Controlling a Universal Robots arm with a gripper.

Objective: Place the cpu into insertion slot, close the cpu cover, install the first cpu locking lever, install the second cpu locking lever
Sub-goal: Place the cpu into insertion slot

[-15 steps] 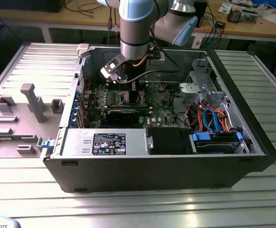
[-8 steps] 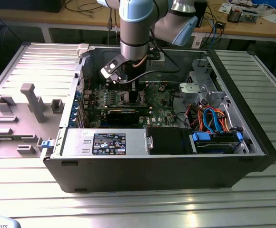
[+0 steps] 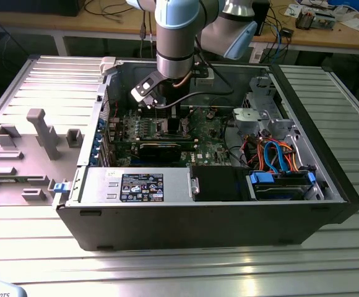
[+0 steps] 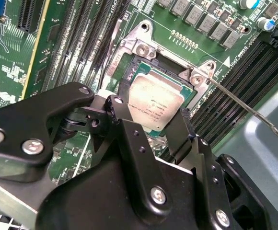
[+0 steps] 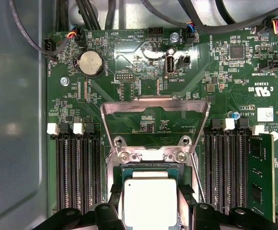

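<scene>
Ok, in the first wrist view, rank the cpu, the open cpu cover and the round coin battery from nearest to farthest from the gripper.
1. cpu, right at the gripper.
2. cpu cover, raised open just beyond the cpu.
3. coin battery, farthest out, past the cover.

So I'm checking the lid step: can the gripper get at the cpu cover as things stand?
Probably yes. The cover stands open, tilted up just beyond the chip, with nothing over it. The gripper sits at the chip, right beside the cover's hinge end.
</scene>
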